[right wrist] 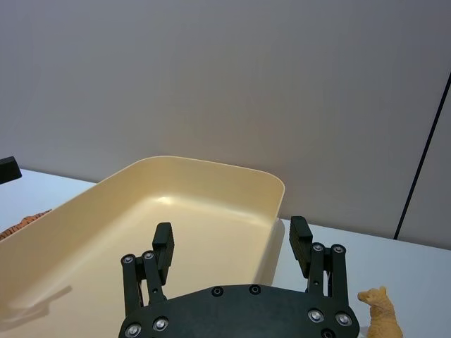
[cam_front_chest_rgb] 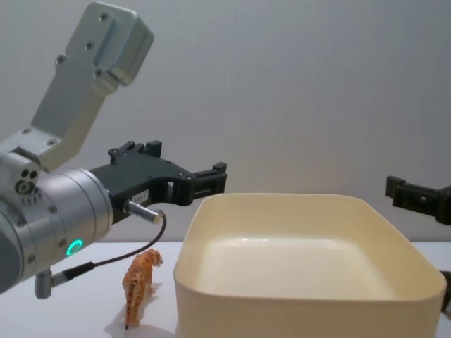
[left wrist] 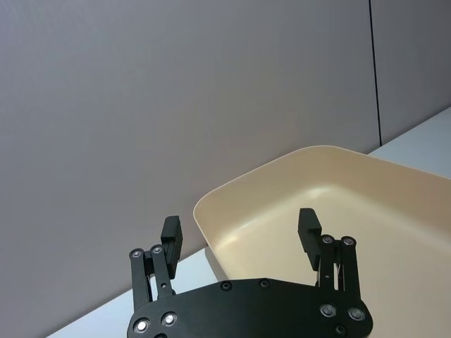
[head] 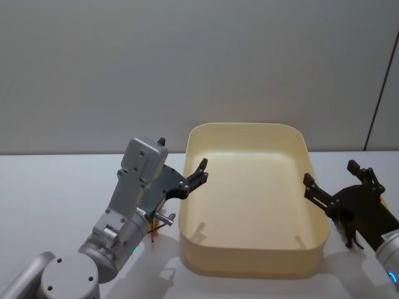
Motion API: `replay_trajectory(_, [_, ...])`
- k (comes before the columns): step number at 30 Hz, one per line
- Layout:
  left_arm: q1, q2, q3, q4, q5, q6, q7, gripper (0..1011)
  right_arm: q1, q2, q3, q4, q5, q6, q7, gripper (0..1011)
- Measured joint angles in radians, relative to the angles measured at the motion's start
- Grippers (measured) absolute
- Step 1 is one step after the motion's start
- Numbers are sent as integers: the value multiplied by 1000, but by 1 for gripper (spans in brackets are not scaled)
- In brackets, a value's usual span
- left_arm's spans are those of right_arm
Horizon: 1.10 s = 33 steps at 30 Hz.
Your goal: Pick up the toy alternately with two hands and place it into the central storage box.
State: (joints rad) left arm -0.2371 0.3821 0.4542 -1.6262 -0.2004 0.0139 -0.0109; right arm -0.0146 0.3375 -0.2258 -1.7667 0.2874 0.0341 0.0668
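Cream plastic storage box (head: 249, 260) empty. Orange tiger toy (cam_front_chest_rgb: 139, 282) left, tan animal toy (right wrist: 380, 320) right, both on surface. Left gripper (left wrist: 239, 227), right gripper (right wrist: 231, 234): fingers wide open, empty.

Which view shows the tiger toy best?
The chest view: the tiger toy stands whole, just left of the tub. The head view shows a sliver under the left arm; the right wrist view, a striped edge.

A white table (head: 50, 180) meets a plain grey wall (head: 187, 62) with one dark seam (left wrist: 375, 70).
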Motion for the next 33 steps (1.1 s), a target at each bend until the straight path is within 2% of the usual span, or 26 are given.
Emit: replay_trajectory(33, [0, 0, 0, 0, 0, 0, 0, 1001, 0, 0, 0, 0, 0, 0, 0, 1001])
